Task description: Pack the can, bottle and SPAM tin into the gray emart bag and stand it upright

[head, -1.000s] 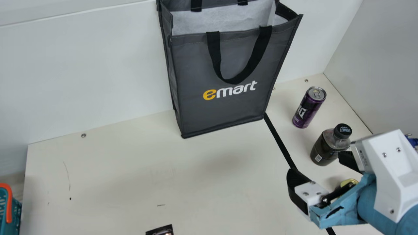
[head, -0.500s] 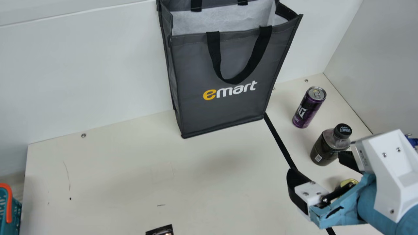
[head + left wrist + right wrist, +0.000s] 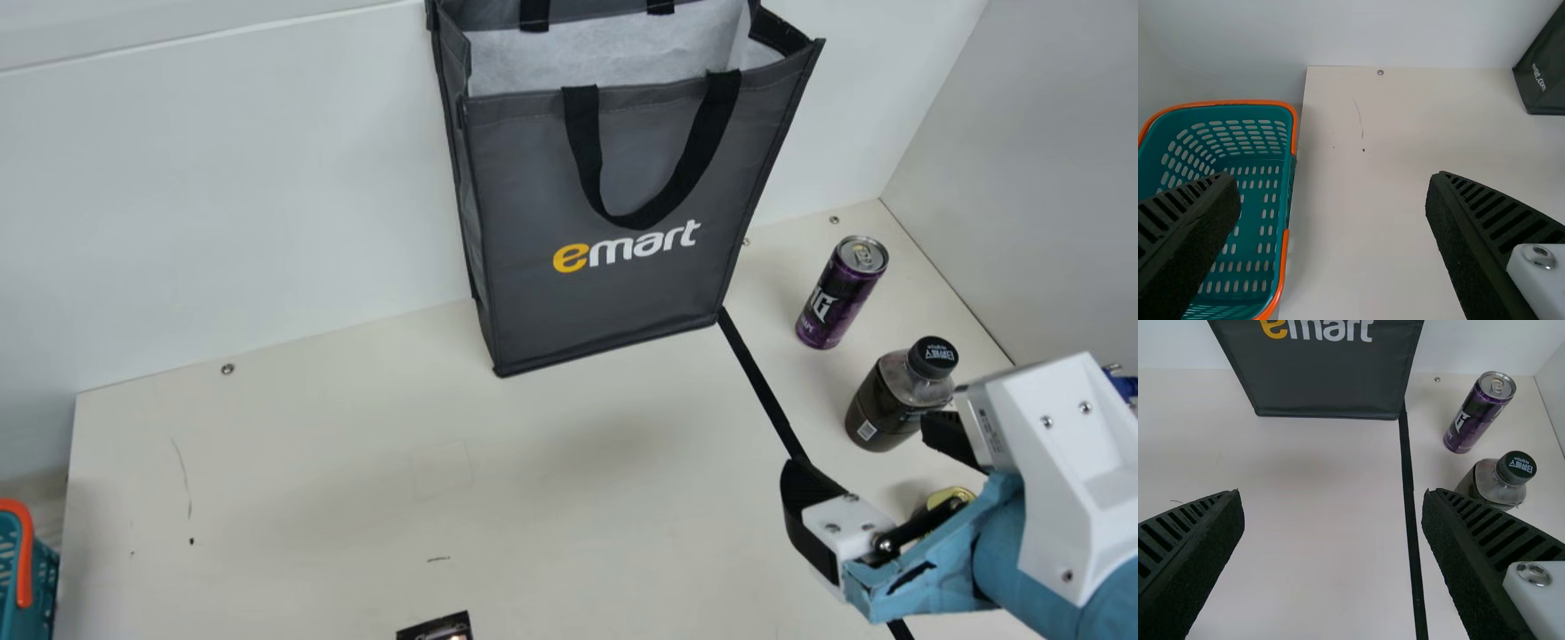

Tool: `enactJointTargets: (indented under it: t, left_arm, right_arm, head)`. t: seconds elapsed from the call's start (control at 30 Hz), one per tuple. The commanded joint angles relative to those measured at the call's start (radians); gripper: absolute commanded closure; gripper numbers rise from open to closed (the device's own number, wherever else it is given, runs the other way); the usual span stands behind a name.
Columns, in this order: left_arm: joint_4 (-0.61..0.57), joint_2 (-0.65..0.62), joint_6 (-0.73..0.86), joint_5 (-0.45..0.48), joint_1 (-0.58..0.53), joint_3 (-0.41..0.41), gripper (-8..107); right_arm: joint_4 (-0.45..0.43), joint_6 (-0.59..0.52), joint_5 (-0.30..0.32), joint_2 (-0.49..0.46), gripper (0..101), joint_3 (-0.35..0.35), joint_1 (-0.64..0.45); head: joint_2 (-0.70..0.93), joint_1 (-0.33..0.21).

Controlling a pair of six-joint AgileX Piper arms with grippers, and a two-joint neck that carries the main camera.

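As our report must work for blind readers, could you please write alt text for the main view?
An open gray bag stands upright by the back wall. Right of it stand a purple can and a dark bottle, with the open right gripper nearer the camera, partly hiding a tin.

Right gripper (image 3: 864,450): fingers well apart above table (image 3: 1311,533). Bag (image 3: 1325,383): lower front visible. Black strip (image 3: 1408,473): runs from its bottom corner. Can (image 3: 1473,417): upright. Bottle (image 3: 1496,487): near can, partly behind one finger.
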Motion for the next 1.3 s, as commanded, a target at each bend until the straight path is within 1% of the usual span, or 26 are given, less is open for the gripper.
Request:
enactJointTargets:
  t: [0.0, 0.3, 0.57, 0.73, 1.0, 1.27]
  left_arm:
    - [0.000, 0.000, 0.000, 0.000, 0.000, 0.000, 9]
    - [0.000, 0.000, 0.000, 0.000, 0.000, 0.000, 9]
    - [0.000, 0.000, 0.000, 0.000, 0.000, 0.000, 9]
    - [0.000, 0.000, 0.000, 0.000, 0.000, 0.000, 9]
    - [0.000, 0.000, 0.000, 0.000, 0.000, 0.000, 9]
    - [0.000, 0.000, 0.000, 0.000, 0.000, 0.000, 9]
  right_arm:
    - [-0.001, 0.000, -0.001, 0.001, 6, 0.000, 0.000]
    - [-0.005, -0.012, -0.023, 0.038, 6, -0.021, 0.002]
    - [-0.010, -0.057, -0.043, 0.093, 6, -0.075, -0.001]
    - [-0.012, -0.120, -0.049, 0.131, 6, -0.118, 0.001]
    - [-0.023, -0.238, -0.078, 0.192, 6, -0.194, -0.005]
    - [0.020, -0.368, -0.100, 0.265, 6, -0.279, -0.039]
  head:
    - [-0.001, -0.023]
    - [-0.001, -0.023]
    - [-0.001, -0.023]
    - [-0.001, -0.023]
    - [-0.001, -0.023]
    - [-0.001, -0.023]
